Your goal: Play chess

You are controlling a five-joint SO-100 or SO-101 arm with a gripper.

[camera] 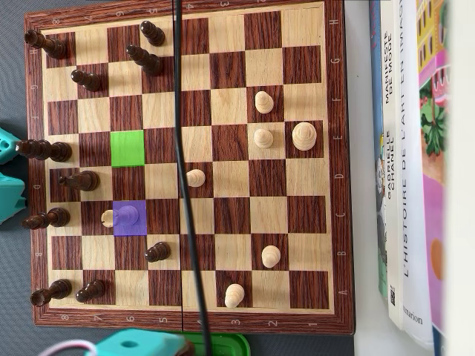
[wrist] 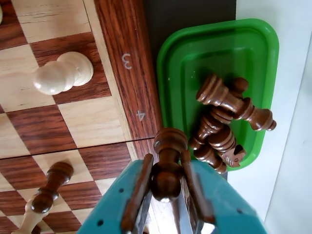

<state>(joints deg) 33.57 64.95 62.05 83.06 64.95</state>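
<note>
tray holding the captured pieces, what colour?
Bright green plastic tray, holding dark brown wooden pieces; clearest in the wrist view.

Looks like someone's home here, a living room or study set up for a hobby project rather than a lab. In the overhead view a folding wooden chessboard (camera: 189, 167) fills a dark surface (camera: 11, 89), and right beside it lies a row of big art books (camera: 404, 163), spines up, one reading "L'HISTOIRE DE L'ART EN IMAGES", another with a bright illustrated cover. In the wrist view a green plastic food-container lid (wrist: 253, 44) serves as a makeshift tray for captured dark pieces (wrist: 226, 122). A black cable (camera: 180, 170) hangs across the board. Household bits, improvised, domestic all the way.
</note>
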